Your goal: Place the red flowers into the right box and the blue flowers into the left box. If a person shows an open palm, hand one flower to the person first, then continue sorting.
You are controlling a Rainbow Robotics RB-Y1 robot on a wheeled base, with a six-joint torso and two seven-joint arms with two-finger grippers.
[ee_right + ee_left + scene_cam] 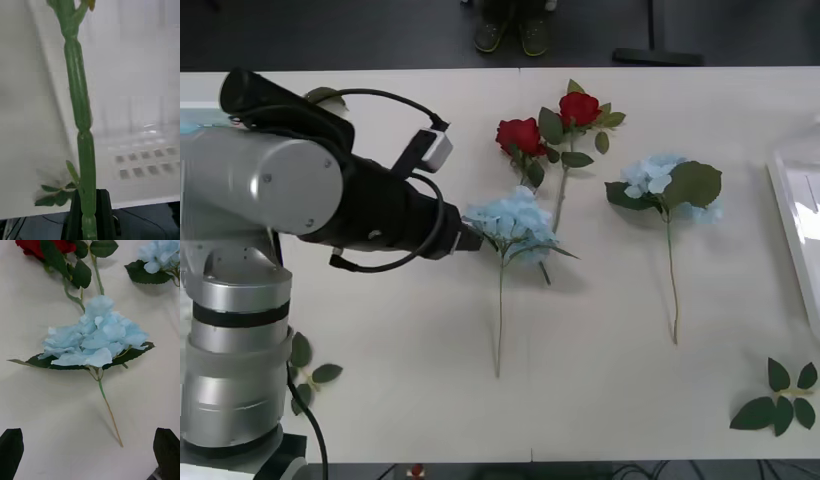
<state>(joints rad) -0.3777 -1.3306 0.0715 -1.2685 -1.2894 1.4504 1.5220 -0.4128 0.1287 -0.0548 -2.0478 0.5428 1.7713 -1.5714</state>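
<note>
At frame left, the left gripper (90, 453) is held open beside a blue flower (512, 222) at centre. Its soft, light head crushes easily; the thin stem (500, 320) is judged best gripped. The right gripper (89, 217) is clamped on a green stem (80, 112).

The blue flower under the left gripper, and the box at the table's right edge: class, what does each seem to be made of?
Blue flower: probably fabric petals, matte and flat-cut, on a smooth plastic-looking stem. Box: seemingly translucent white plastic, with a faintly glossy rim. The left gripper hovers open above the flower.
</note>
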